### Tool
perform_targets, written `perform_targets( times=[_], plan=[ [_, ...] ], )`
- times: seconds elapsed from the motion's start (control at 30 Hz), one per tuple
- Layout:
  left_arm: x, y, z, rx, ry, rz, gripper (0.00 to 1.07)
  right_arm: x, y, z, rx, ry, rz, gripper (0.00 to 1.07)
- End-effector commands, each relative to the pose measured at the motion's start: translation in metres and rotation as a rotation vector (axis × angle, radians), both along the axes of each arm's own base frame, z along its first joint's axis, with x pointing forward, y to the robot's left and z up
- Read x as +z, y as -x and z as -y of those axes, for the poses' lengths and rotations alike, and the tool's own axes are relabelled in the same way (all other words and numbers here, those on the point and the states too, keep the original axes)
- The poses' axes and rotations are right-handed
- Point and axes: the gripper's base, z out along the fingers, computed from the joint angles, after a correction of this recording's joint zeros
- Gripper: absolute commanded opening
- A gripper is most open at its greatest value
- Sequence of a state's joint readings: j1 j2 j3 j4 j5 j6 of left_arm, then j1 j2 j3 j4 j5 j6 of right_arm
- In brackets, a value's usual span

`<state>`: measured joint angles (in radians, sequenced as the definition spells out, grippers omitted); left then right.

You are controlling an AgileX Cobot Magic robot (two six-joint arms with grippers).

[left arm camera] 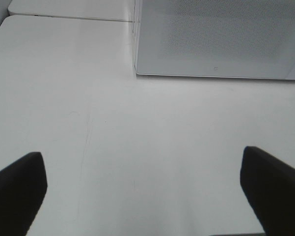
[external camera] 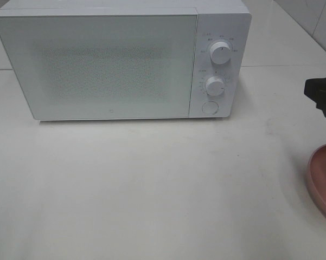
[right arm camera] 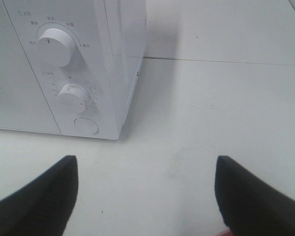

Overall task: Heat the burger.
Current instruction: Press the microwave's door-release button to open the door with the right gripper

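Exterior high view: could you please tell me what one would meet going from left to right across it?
microwave door → control panel with its two knobs and round button → bare table → pink plate at the right edge.

White microwave [external camera: 114, 65], pink plate [external camera: 323, 181], black right gripper [right arm camera: 146, 194]

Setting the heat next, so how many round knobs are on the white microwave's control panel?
2. The upper white round knob sits high on the control panel; the lower white round knob is directly below it, above a flat round button.
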<state>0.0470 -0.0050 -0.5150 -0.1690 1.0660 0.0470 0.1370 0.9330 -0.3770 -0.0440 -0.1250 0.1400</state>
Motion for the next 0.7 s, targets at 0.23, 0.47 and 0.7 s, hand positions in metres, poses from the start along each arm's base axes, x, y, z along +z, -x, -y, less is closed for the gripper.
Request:
perform_targets(
  times=[0.23,0.47,0.7],
  plan=[
    [0.0,0.002,0.001,-0.005,0.008,0.014,1.0,-0.021,-0.031,-0.005,0.01,-0.003,0.031,0.75],
    [0.0,0.002,0.001,-0.005,0.008,0.014,1.0,-0.036,-0.054,-0.013,-0.021,-0.014,0.14,0.75],
    [0.0,0.002,0.001,-0.005,0.008,0.014,1.0,-0.051,-0.064,-0.029,-0.064,0.052,0.207,0.75]
  ],
)
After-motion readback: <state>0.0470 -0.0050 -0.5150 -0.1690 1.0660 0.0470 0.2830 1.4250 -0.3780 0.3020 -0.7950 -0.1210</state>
